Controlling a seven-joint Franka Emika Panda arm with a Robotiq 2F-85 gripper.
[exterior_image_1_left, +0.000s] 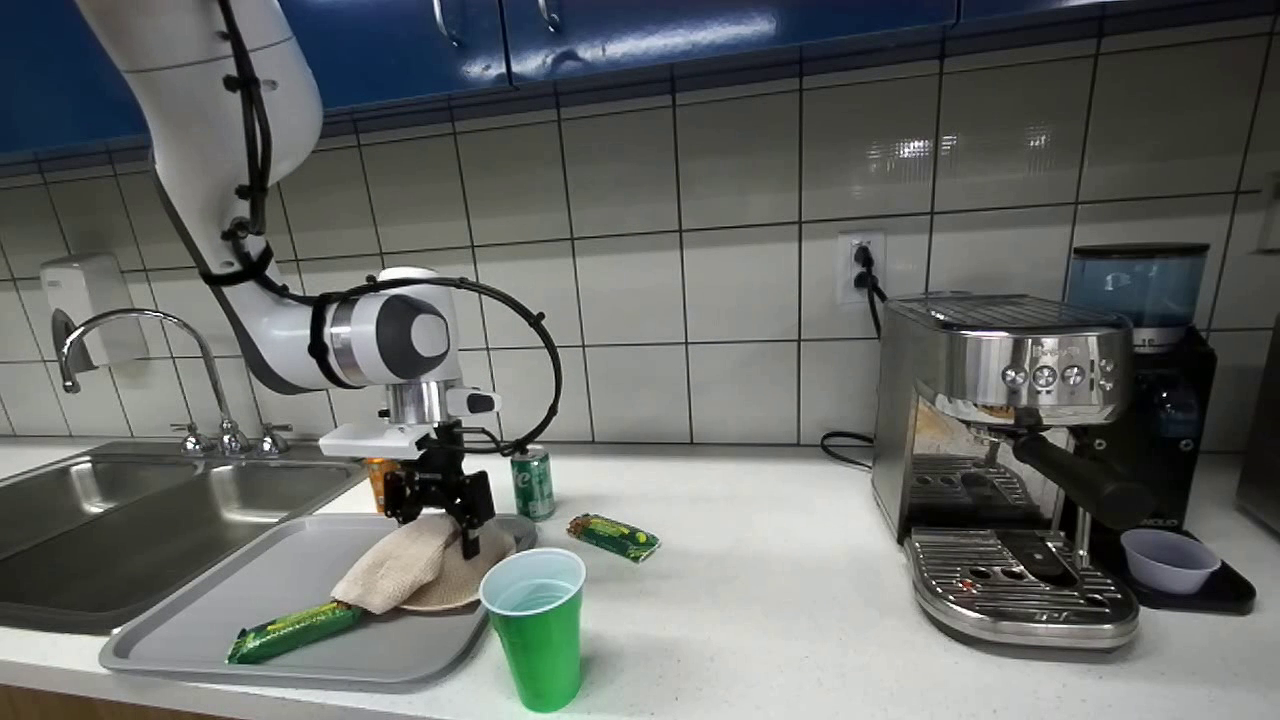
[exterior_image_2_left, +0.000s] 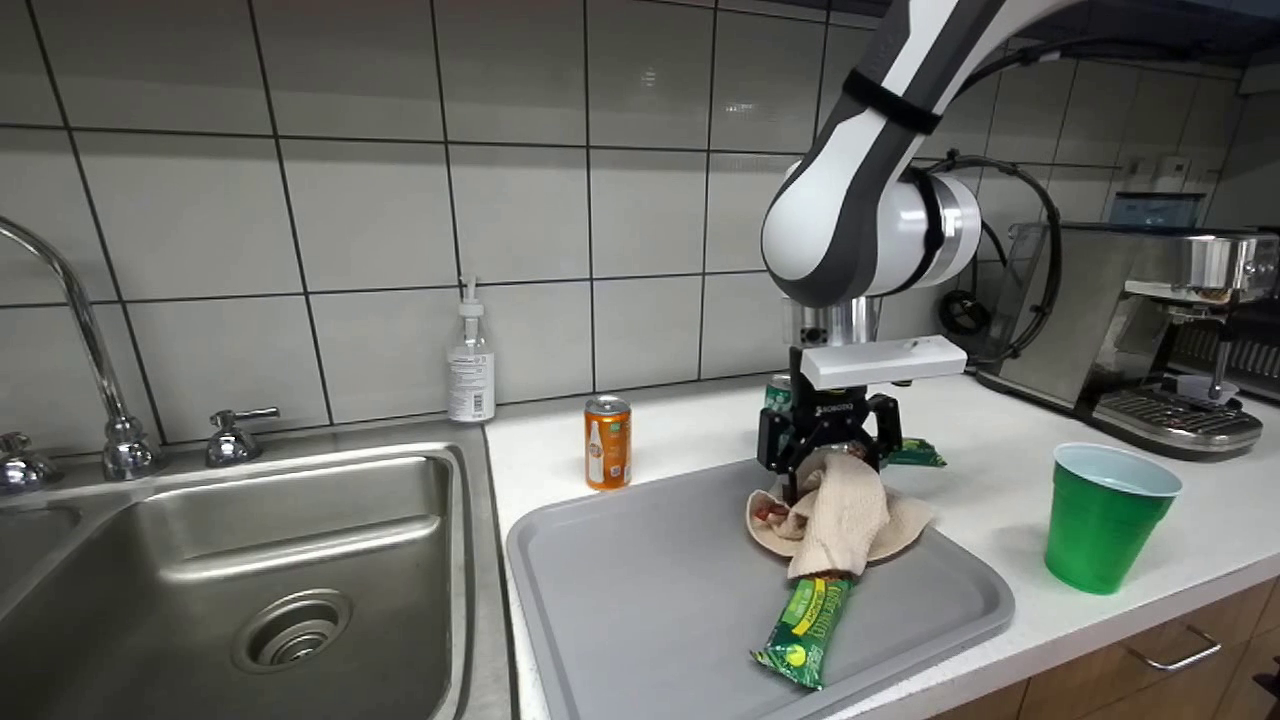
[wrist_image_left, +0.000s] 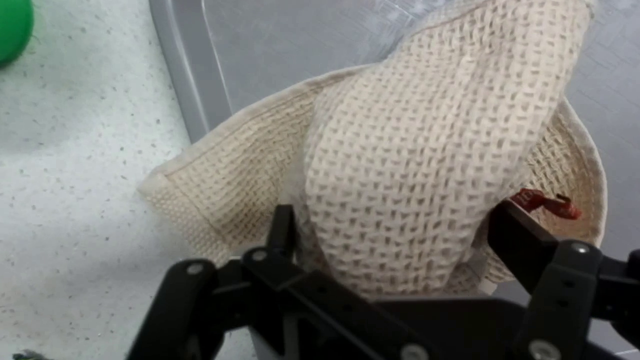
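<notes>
Straddling a rumpled, coarse-woven beige cloth; jaws spread wide, holding nothing.

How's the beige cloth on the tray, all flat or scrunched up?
Scrunched up: in the wrist view the cloth bulges in a lump between the fingers, and both exterior views show it heaped, not flat.

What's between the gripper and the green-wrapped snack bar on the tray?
The beige woven cloth. Both exterior views show it reaching the end of the green-wrapped snack bar; the wrist view shows it bunched between the open jaws of the gripper.
</notes>
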